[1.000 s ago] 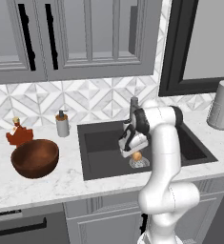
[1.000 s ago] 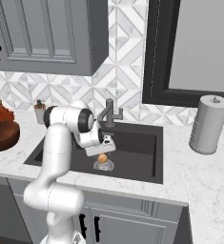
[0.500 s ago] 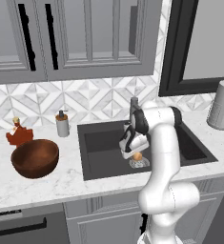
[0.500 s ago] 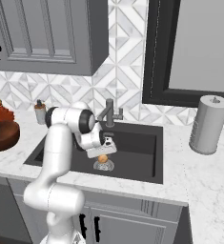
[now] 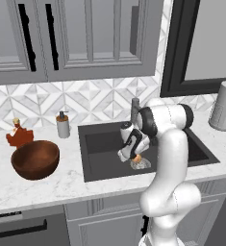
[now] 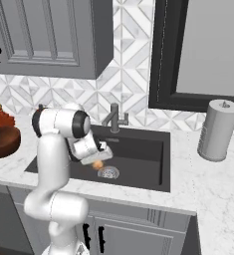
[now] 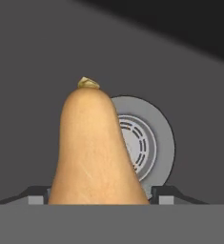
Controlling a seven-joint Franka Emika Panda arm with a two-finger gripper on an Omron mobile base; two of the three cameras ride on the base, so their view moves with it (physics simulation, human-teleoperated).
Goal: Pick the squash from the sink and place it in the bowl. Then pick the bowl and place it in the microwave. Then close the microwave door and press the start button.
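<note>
Down in the dark sink (image 5: pixel 100 144), the gripper (image 7: pixel 98 193) seemingly pinches the squash (image 7: pixel 92 152); its tapered skin could slip free on lifting.

wall: we see white-grey diamond tile backsplash (image 5: pixel 100 98) | above: grey panelled cabinets (image 5: pixel 90 38), black handles | bench (image 5: pixel 52 185): white marble | below: grey cupboard doors (image 6: pixel 133 234)

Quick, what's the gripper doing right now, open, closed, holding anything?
Gripper: closed on the squash, low in the sink over the drain.
</note>
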